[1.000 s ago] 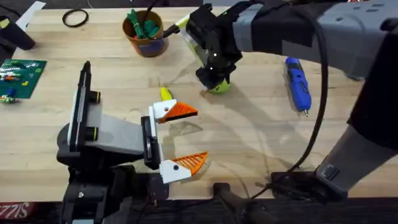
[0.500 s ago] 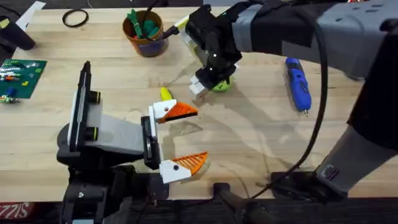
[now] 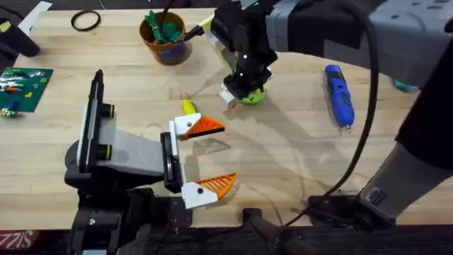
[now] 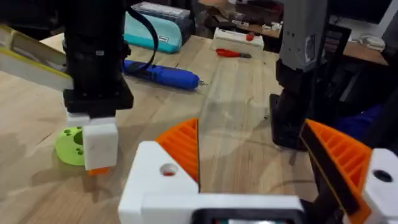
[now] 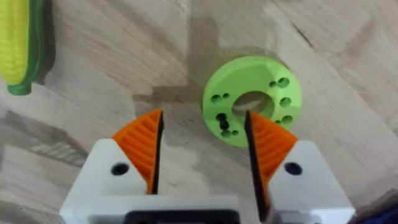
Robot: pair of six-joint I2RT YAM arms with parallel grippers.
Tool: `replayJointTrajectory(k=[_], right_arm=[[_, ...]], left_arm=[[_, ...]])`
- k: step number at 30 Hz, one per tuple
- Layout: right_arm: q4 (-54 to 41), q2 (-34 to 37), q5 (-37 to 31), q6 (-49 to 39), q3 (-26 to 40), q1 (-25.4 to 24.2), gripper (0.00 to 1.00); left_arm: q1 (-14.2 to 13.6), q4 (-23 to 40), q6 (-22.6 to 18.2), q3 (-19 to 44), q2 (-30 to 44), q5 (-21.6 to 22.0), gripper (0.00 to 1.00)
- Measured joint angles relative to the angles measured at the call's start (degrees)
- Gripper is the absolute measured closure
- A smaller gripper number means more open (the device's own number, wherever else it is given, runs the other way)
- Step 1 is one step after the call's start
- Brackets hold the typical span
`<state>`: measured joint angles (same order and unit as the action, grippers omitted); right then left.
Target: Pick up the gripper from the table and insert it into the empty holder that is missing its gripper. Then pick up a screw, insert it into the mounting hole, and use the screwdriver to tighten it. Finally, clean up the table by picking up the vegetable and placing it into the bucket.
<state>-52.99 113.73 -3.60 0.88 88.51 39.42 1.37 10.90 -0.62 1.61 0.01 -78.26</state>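
Observation:
My right gripper hangs open just over a green ring with several small holes. One pad overlaps the ring's middle hole, and a small dark screw-like thing sits in a hole. The vegetable, a yellow corn cob, lies left of the ring. My left gripper stands open near the corn, holding nothing. The blue screwdriver lies at the right. The bucket stands at the back. The task's gripper and holder are out of view.
A green circuit board and a black ring lie at the far left. A pale yellow-green piece sits behind the right arm. Beyond the screwdriver stands a teal case. Bare wood lies between ring and screwdriver.
The right wrist has shifted slightly over the green ring, and its white fingertip now shows at the ring's left side. The left arm has not moved.

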Motion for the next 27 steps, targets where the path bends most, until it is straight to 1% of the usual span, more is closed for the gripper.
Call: replayJointTrajectory(k=[2, 3, 5, 6, 8, 10, 27], right_arm=[[0.0, 0.0, 0.0, 0.0, 0.0, 0.0, 0.362], [0.0, 0.0, 0.0, -0.2, 0.0, 0.0, 0.438], [0.0, 0.0, 0.0, 0.0, 0.0, 0.0, 0.666], [0.0, 0.0, 0.0, 0.1, 0.0, 0.0, 0.713], [0.0, 0.0, 0.0, 0.0, 0.0, 0.0, 0.646], [0.0, 0.0, 0.0, 0.0, 0.0, 0.0, 0.625], [0.4, 0.0, 0.0, 0.0, 0.0, 0.0, 0.615]], left_arm=[[0.0, 0.0, 0.0, 0.0, 0.0, 0.0, 0.01], [0.0, 0.0, 0.0, 0.0, 0.0, 0.0, 0.01], [0.0, 0.0, 0.0, 0.0, 0.0, 0.0, 0.01], [0.0, 0.0, 0.0, 0.0, 0.0, 0.0, 0.01], [0.0, 0.0, 0.0, 0.0, 0.0, 0.0, 0.01], [0.0, 0.0, 0.0, 0.0, 0.0, 0.0, 0.01], [0.0, 0.0, 0.0, 0.0, 0.0, 0.0, 0.01]])
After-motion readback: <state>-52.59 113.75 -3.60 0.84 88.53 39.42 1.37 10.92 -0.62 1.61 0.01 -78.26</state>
